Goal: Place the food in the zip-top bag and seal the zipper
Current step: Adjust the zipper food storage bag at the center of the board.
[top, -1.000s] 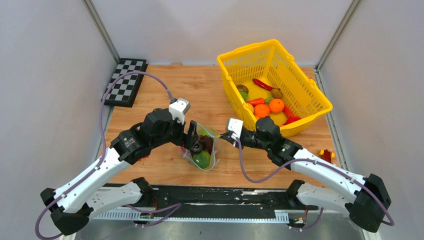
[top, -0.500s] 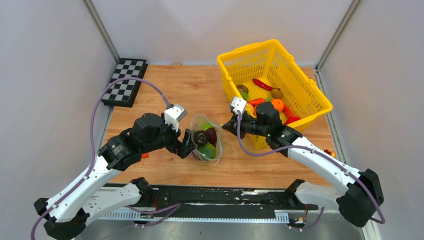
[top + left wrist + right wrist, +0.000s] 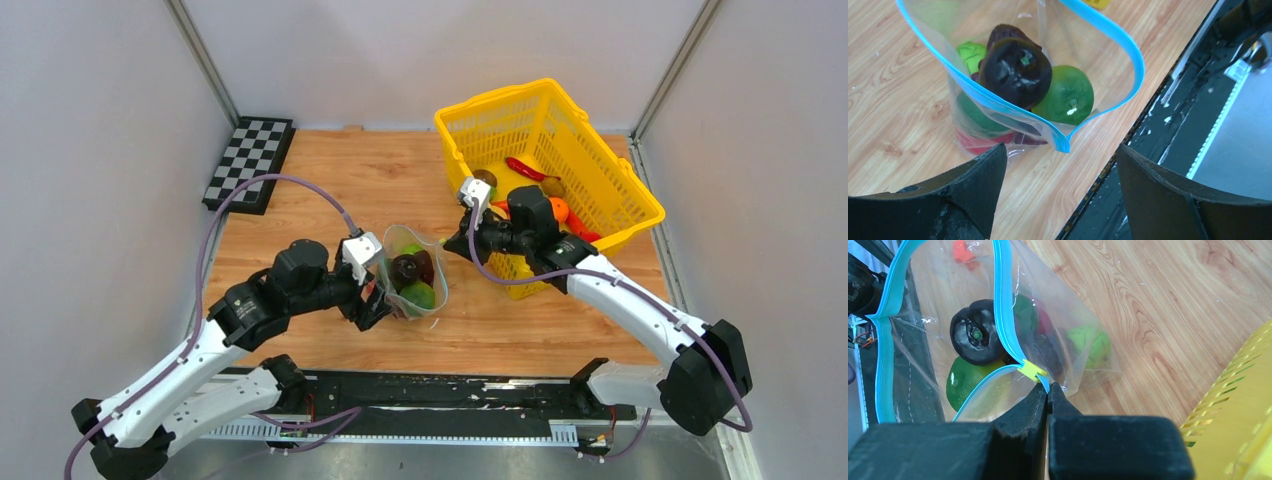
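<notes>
My right fingers (image 3: 1023,412) pinch shut on the zipper (image 3: 1004,315) end of the zip-top bag (image 3: 428,262), which rests mid-table (image 3: 330,180); my left fingers (image 3: 958,195) are wide open, holding nothing.

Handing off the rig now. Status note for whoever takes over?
Left gripper: open, at the bag's corner, gripping nothing.
Right gripper: shut on the zipper end by its yellow tab.
Bag: on the table, mouth wide; dark fruit and green fruit inside.
Done: those bagged.
Left: food lies in the basket; zipper unsealed.
</notes>
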Controlling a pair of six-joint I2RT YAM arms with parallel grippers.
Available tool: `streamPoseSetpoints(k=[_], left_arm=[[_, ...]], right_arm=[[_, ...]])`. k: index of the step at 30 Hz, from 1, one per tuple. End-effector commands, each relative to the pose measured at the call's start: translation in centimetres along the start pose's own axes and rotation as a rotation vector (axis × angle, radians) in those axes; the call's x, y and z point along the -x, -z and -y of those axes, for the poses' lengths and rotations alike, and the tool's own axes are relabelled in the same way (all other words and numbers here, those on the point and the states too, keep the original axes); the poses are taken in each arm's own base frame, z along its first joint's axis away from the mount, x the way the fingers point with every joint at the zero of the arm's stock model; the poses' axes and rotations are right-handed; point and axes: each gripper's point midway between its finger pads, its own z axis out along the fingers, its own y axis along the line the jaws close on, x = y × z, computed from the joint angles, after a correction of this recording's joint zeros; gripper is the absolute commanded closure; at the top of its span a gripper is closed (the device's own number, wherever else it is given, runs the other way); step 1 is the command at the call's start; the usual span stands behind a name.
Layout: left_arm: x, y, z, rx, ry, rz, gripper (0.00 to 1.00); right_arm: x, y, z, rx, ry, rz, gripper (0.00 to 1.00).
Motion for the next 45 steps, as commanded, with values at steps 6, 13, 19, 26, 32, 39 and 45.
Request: streamPoseSetpoints(k=[6,13,19,26,32,39,45], left_arm=[[0.6,-0.3,-1.3,0.088,-0.257,0.117,0.20],[1.5,-0.7,-2.0,0.144,-0.300,0.221,0.40],[0.9,-1.6,-1.1,0.110,-0.344,0.216,0.41],[0.7,-2.0,-1.7,0.163,-0.380,0.206,0.51],[1.4,-2.4,-1.4,0.160,-0.394,0.244,0.73],[1.0,-1.9,-1.4,0.159,-0.394,0.216,1.00],[2.5,1.0,-2.2,0.225,-0.358,0.254,1.00]], right_arm=[[2.8,-0.2,0.6,0.017,-0.020,0.047,1.00],[2.8,-0.4,0.8,0.019,-0.030,0.046,1.00],[3.0,-0.6,1.1,0.013,-0.037,0.040,1.00],[3.2,-0.7,1.1,0.016,-0.045,0.040,1.00],[3.1,-0.5,1.0,0.013,-0.048,0.038,1.00],[3.4,0.2,1.1,-0.009,-0.041,0.044,1.00],[3.8,2.3,0.6,-0.026,-0.024,0.066,1.00]])
